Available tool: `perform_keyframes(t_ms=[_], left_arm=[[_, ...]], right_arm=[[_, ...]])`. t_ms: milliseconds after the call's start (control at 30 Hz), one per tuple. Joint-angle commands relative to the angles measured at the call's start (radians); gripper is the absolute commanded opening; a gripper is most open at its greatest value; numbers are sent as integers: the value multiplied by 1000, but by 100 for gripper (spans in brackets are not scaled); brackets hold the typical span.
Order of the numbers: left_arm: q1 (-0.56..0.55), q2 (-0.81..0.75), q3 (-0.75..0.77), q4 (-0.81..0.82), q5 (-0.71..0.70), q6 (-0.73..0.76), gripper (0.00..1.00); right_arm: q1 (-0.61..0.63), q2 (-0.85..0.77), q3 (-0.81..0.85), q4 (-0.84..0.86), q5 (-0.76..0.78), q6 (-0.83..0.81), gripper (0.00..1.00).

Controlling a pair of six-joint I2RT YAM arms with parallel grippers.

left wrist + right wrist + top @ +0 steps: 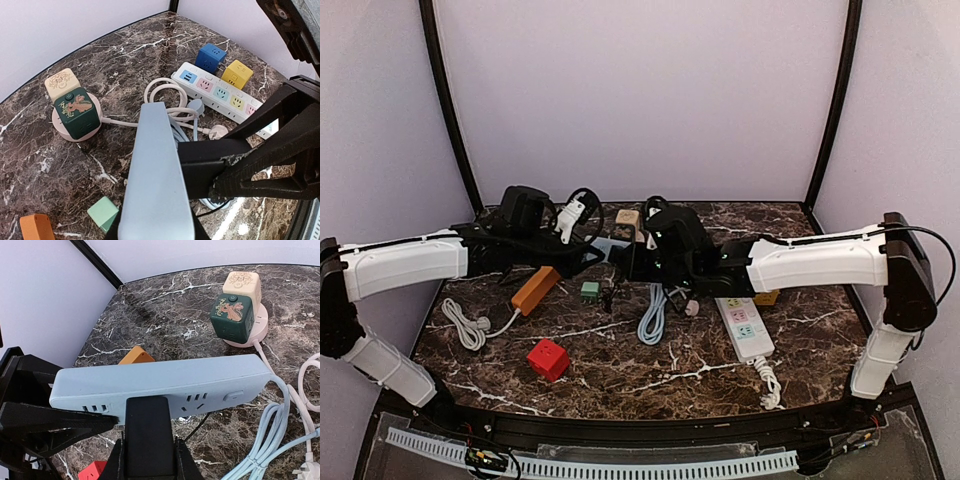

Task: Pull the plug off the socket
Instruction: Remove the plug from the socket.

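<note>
A light blue power strip (157, 175) is held above the table between the two arms; it also shows in the top view (613, 250) and in the right wrist view (165, 375). A black plug (148, 435) sits in the strip's socket face, flush against it; it also shows in the left wrist view (210, 162). My right gripper (149, 460) is shut on the plug, a finger on each side. My left gripper (592, 256) is shut on the strip's end, its fingers mostly hidden under the strip; its fingers (45, 425) show in the right wrist view.
On the table lie a white strip with coloured sockets (744, 325), blue (210, 56) and yellow (237, 74) cubes, a dark green cube on a pink round base (75, 112), an orange block (536, 289), a red cube (548, 359), a mint cube (103, 212) and coiled cables (652, 315).
</note>
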Motion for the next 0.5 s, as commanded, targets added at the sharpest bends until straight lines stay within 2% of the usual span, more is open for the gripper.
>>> perform_keyframes(t_ms=[0, 200, 367, 467], left_arm=[[-14, -29, 5, -140, -139, 123, 1], [-13, -39, 5, -143, -173, 117, 1], [30, -50, 4, -113, -27, 48, 1], [99, -53, 8, -89, 81, 10, 1]], right_arm=[[-42, -17, 22, -12, 64, 10, 0], [-45, -17, 18, -6, 52, 17, 0], [-45, -17, -1, 5, 51, 0, 0], [-46, -16, -18, 5, 57, -12, 0]])
